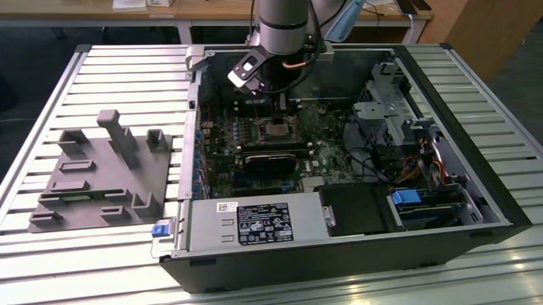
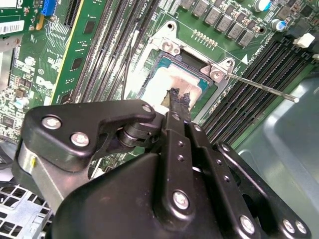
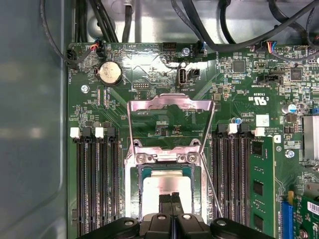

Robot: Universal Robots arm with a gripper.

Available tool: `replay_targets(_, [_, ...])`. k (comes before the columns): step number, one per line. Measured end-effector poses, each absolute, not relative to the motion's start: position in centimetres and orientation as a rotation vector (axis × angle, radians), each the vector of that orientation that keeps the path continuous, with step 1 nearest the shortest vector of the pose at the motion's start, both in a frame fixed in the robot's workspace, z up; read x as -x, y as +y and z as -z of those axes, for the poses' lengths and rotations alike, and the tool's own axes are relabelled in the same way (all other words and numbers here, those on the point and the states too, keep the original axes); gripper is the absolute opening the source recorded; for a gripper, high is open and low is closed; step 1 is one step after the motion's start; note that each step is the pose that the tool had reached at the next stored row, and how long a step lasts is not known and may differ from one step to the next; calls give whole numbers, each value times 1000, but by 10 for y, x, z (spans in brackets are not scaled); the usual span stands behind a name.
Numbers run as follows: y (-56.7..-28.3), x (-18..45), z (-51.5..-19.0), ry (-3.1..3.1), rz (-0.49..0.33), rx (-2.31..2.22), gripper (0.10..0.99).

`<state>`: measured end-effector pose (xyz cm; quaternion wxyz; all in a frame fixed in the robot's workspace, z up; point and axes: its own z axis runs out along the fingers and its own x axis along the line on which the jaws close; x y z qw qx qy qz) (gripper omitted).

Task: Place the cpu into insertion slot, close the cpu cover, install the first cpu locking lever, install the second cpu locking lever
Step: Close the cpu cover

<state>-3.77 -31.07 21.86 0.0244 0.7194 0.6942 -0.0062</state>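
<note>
Currently: cpu (image 3: 167,183) seated in insertion slot (image 3: 131,194), cpu cover (image 3: 169,103) hinged upright for access; gripper (image 3: 172,199) closed, empty, tips at cpu's edge.

Silver-grey tubular arm (image 1: 284,25) — black gripper (image 2: 178,99) (bright silver screws (image 2: 180,199)).

A slatted aluminium table (image 1: 110,70) gleams under bright light; behind it stand a wooden desk (image 1: 220,11) and a wooden cabinet (image 1: 484,32) on dark floor (image 1: 21,70).
</note>
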Motion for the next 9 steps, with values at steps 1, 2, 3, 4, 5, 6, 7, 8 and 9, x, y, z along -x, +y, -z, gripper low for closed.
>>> replay_targets(1, [-311,38,-219,2147,19,-2226,106])
replay_targets(2, [-311,38,-220,2146,19,-2227,106])
replay_targets(3, [-311,38,-220,2145,19,-2228,106])
replay_targets(4, [-311,38,-221,2145,19,-2228,106])
replay_targets(5, [-311,38,-221,2144,19,-2229,106])
replay_targets(6, [-311,38,-222,2143,19,-2230,106])
replay_targets(7, [-311,38,-223,2142,19,-2231,106])
replay_targets(8, [-311,38,-223,2141,19,-2232,106])
replay_targets(9, [-311,38,-224,2141,19,-2232,106])
